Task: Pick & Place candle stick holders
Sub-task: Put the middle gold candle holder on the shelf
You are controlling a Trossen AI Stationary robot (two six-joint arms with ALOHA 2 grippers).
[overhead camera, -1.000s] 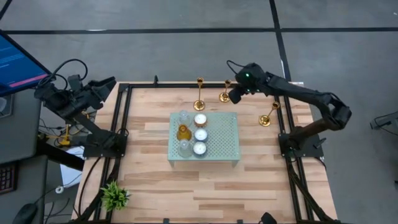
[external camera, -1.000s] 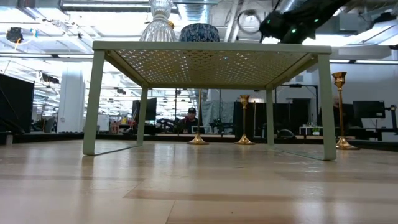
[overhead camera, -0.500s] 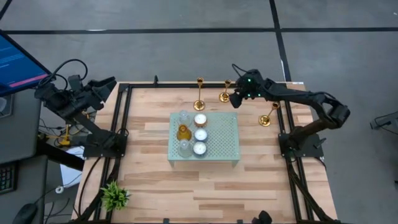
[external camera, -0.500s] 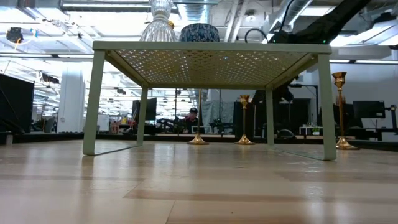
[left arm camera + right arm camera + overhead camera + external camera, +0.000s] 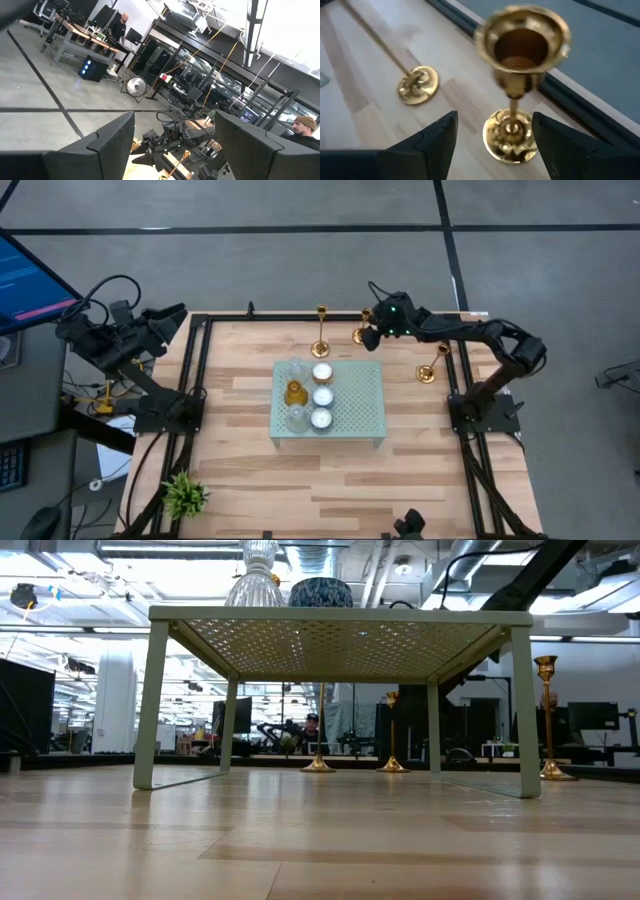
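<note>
Three gold candle stick holders stand on their round bases along the table's far side: a tall one, a shorter one and one at the right. My right gripper is beside the shorter holder. It is open, with one finger on either side of the holder's stem, not touching it. The tall holder's base shows farther off. My left gripper waits open at the table's far left corner.
A pale green perforated rack stands mid-table. It carries glass vases and white tealights. A small green plant sits at the near left corner. Black frame rails run along both sides of the table.
My right gripper has come down a little but is still well above the table. It has shifted a little toward the table's left, up to the shorter candle stick holder. The holders have stayed where they were.
</note>
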